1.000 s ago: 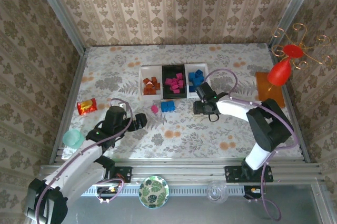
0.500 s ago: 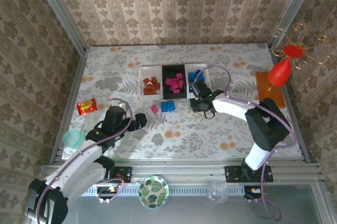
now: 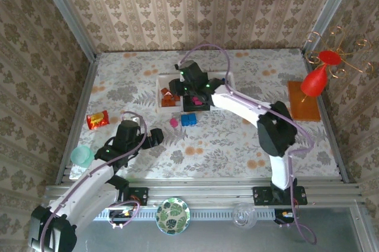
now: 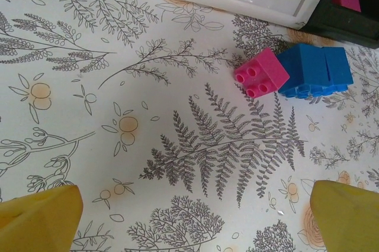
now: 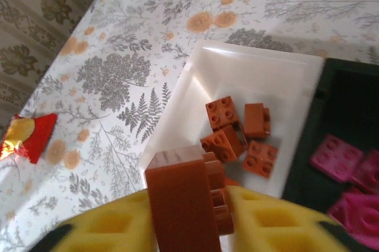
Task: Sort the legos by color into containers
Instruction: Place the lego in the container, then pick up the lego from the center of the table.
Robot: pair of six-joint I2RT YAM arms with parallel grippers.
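White arm links point(image 3: 240, 105), black joints point(image 3: 273, 135), lilac cables point(image 3: 207, 47), yellow pincer pads point(image 5: 266, 222).

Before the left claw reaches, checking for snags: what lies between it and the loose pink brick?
Only bare cloth between the left claw and the pink brick, as the left wrist view shows.

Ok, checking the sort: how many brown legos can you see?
6: five brown legos lie in the white tray; a sixth lego sits in the right gripper over it. Others may be hidden.

Bright even daylight, soft shadows; right wrist foreground blurred
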